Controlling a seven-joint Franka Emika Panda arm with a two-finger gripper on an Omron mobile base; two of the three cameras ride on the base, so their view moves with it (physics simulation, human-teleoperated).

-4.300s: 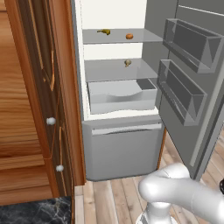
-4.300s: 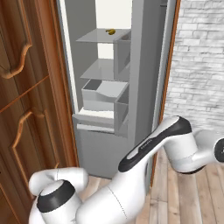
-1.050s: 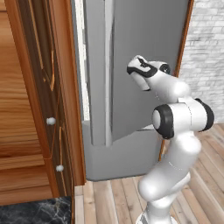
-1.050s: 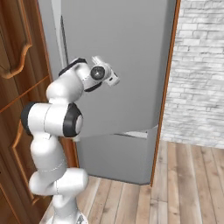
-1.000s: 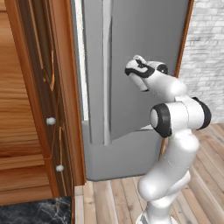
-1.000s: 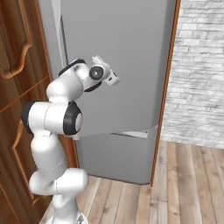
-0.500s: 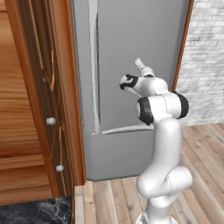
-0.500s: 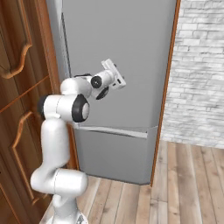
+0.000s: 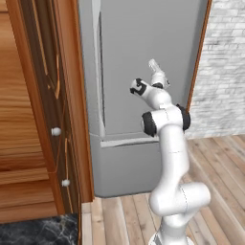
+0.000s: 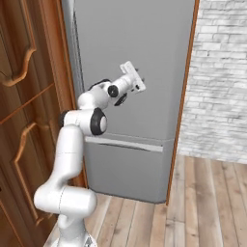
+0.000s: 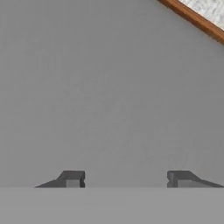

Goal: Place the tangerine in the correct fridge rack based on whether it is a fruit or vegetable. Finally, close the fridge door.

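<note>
Grey fridge door now stands shut where seconds ago it hung open; our tool, fingers apart and empty, faces it. We judge the tangerine inside, task done.

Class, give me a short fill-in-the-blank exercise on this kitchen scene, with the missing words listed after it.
1. The tall plain grey fridge door is now ____.
2. The white robot arm's claw holds ____.
3. The wall right of the fridge is built of pale ____.
4. The wooden cabinet bears small white ____.

Missing words: closed; nothing; bricks; knobs
</note>
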